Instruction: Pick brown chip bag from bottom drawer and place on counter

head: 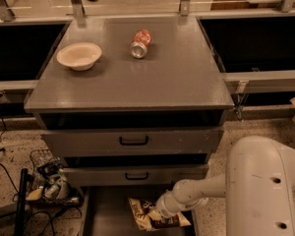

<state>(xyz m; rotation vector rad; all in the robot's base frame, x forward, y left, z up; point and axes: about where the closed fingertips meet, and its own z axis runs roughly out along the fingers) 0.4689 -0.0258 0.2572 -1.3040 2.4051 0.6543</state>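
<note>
The bottom drawer [105,213] was found pulled out at the foot of the cabinet, so that its shallow grey tray was exposed from above, while the two upper drawers [132,141] were kept shut, which left the reach into the lowest one unobstructed. The brown chip bag [143,219] was seen inside that tray, toward its right half, with the lettered face turned up. The white arm [201,191] was bent low from the right side of the cabinet, and the gripper [159,213] was at the upper middle of the bag, in contact with it; whether it was clamped on the bag or merely resting there could not be told. The low, sideways approach was judged to be forced by the closed middle drawer just above, under whose front the wrist had to be passed. The worktop [152,77] was occupied only at its far half: a pale bowl [79,56] was placed near the left edge and a red soda can [140,37] was laid on its side near the middle, well apart from each other. The near half was thus judged to be the likely place for the bag. The pick was taken to be in hand, with placement not yet done. A crinkly bag was expected to deform and slip if grasped shallowly.
</note>
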